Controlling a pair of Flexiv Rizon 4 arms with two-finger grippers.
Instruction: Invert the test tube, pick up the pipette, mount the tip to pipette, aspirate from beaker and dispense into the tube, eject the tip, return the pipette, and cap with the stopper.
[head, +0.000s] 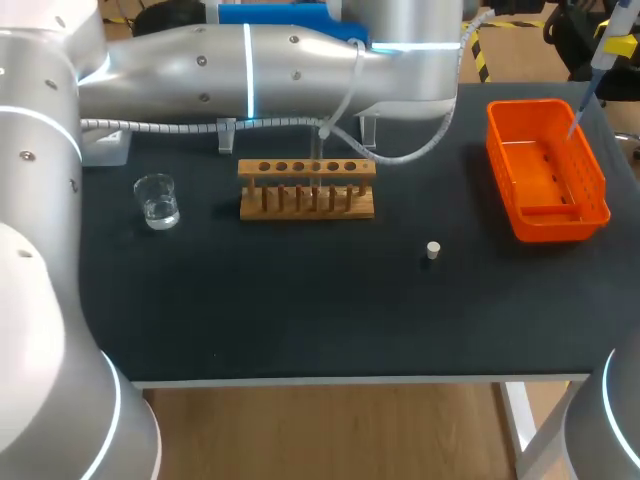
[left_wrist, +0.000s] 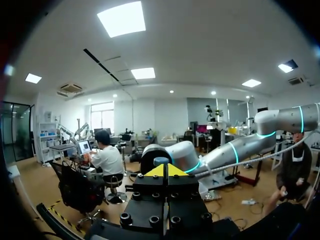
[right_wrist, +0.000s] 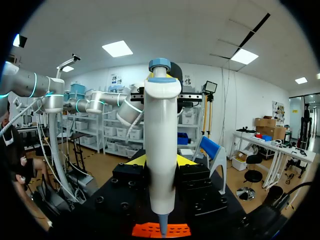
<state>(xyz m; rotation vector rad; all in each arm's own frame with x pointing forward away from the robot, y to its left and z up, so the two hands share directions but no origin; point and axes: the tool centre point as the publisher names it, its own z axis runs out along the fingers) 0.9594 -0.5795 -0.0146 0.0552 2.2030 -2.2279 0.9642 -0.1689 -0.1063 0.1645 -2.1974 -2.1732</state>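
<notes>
My right gripper (right_wrist: 161, 161) is shut on the white pipette (right_wrist: 162, 150), which stands upright between its yellow-tipped fingers with its blue top up. In the head view the pipette (head: 598, 70) hangs at the far right, its thin lower end over the orange basket (head: 598, 190). A wooden tube rack (head: 307, 188) stands mid-table; a clear tube (head: 323, 133) seems to stand upright in it. The beaker (head: 157, 201) with clear liquid sits at the left. A small white stopper (head: 432, 250) lies right of the middle. My left gripper (left_wrist: 165, 170) is shut and empty, pointing out into the room.
My left arm (head: 250, 65) stretches across the back of the table above the rack, trailing a cable (head: 400, 155). The orange basket (right_wrist: 161, 230) shows directly under the pipette's end in the right wrist view. Dark tabletop lies bare along the front edge.
</notes>
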